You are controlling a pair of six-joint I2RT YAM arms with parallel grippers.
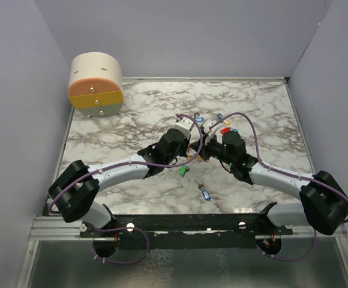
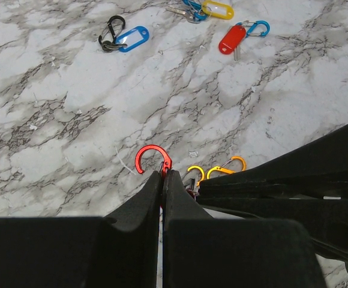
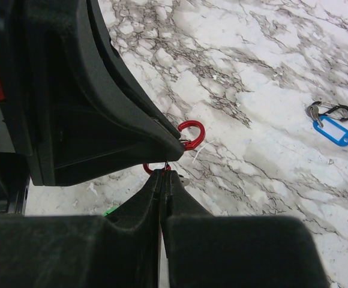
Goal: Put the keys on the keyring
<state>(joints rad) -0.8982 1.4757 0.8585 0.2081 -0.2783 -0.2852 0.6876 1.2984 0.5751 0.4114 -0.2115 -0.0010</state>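
My two grippers meet tip to tip at the table's middle: the left gripper (image 1: 189, 152) and the right gripper (image 1: 203, 153). In the left wrist view the left gripper (image 2: 163, 175) is shut on a red hook-shaped clip (image 2: 151, 157), well above the marble. In the right wrist view the right gripper (image 3: 162, 175) is shut on a thin metal piece with a red part (image 3: 152, 170), directly under the left fingers (image 3: 120, 114); I cannot tell what it is. The red clip (image 3: 192, 133) sticks out beside them. Loose keys lie around: green tag (image 1: 183, 171), blue tag (image 1: 206, 194).
Two yellow-orange clips (image 2: 234, 163) lie by the grippers. Farther off are a blue tag (image 2: 132, 37) on a black clip (image 2: 110, 33), a red tag (image 2: 231, 39) with a blue clip (image 2: 257, 28), and a yellow tag (image 2: 217, 9). A round drawer box (image 1: 96, 84) stands at the back left.
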